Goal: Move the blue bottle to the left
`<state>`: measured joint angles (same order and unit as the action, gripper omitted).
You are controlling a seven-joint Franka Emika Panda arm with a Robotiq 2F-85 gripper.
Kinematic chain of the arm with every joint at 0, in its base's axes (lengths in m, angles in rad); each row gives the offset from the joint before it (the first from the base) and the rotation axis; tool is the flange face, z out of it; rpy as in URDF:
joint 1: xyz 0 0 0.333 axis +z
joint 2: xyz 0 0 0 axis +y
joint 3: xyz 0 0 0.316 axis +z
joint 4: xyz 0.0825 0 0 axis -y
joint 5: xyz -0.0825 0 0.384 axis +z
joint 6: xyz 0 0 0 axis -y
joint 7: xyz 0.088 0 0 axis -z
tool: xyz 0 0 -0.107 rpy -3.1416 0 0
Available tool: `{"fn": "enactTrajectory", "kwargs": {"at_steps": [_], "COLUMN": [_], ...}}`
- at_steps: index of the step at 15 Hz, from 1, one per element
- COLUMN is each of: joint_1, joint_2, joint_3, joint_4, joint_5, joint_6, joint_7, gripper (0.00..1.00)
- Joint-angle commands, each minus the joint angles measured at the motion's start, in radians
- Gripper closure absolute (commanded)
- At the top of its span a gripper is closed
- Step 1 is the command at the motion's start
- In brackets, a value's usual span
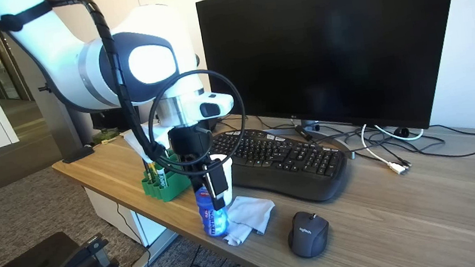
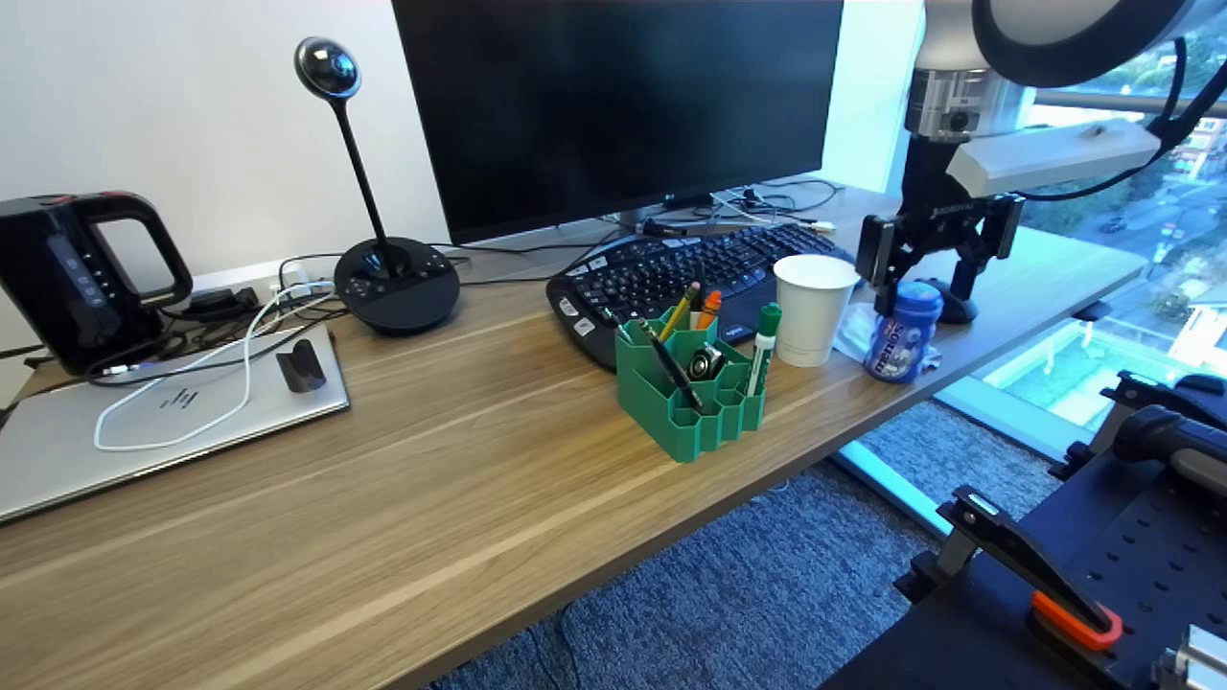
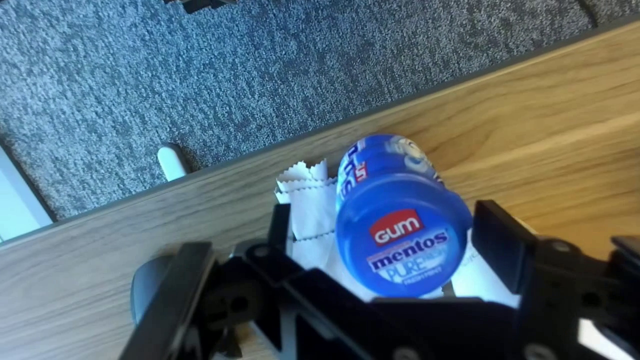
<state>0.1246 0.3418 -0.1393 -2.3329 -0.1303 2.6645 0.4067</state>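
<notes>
The blue Mentos gum bottle is stood upright near the front long edge of the wooden desk, its long axis vertical and its lid uppermost. In both exterior views the brand lettering is run up the side along that axis. Only in the wrist view can the lid's red "GUM" patch be read; there the lid is turned to the camera, and the body is seen foreshortened behind it, toward the front edge. The gripper is held at the lid with its fingers spread, nothing clasped; a gap is seen on one side, while on the other it cannot be told whether the lid is touched. A white cloth is laid just beside the bottle; whether under its base cannot be told. The white paper cup is set farther from that edge. The Logitech mouse, shown whole in an exterior view, is partly covered by the gripper in the wrist view. An electric kettle is shown near the back edge in an exterior view.
</notes>
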Motion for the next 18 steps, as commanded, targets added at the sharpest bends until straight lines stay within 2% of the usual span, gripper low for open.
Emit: {"fn": "enactTrajectory", "kwargs": {"at_steps": [1, 7, 18], "joint_1": [0.019, 0.019, -0.034], "joint_2": [-0.002, -0.029, -0.082], "joint_3": [-0.017, -0.037, -0.031], "joint_4": [0.026, 0.044, 0.116], "joint_5": [-0.024, -0.046, -0.019], "joint_6": [-0.051, -0.119, -0.254], "joint_7": [0.053, 0.096, 0.156], "gripper": [0.0, 0.0, 0.0]}}
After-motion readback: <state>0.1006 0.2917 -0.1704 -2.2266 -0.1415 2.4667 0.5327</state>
